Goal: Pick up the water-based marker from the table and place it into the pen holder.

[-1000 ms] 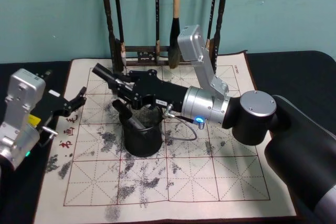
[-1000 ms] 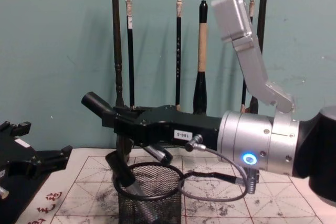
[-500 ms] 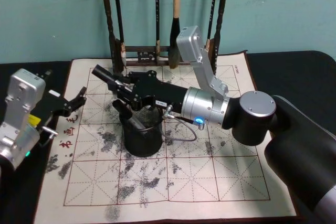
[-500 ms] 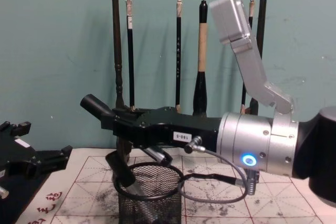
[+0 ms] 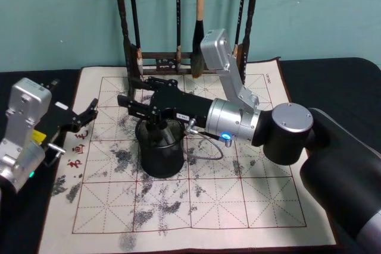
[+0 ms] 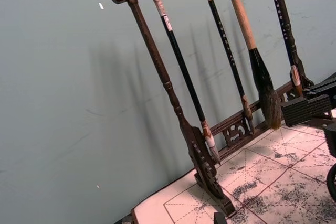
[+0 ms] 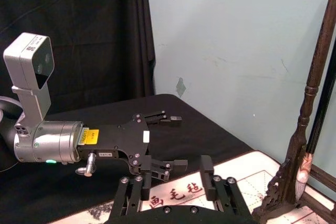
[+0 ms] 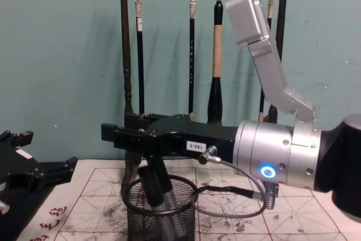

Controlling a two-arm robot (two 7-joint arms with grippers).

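Below right tool, marker in holder

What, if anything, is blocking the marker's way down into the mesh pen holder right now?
Nothing visible. The water-based marker already stands tilted inside the pen holder, cap up, below the open right hand. The left hand sits apart, at the mat's left edge.

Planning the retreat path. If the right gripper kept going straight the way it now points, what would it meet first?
Probably the left gripper, open and facing it beyond the pen holder; depth is unclear.
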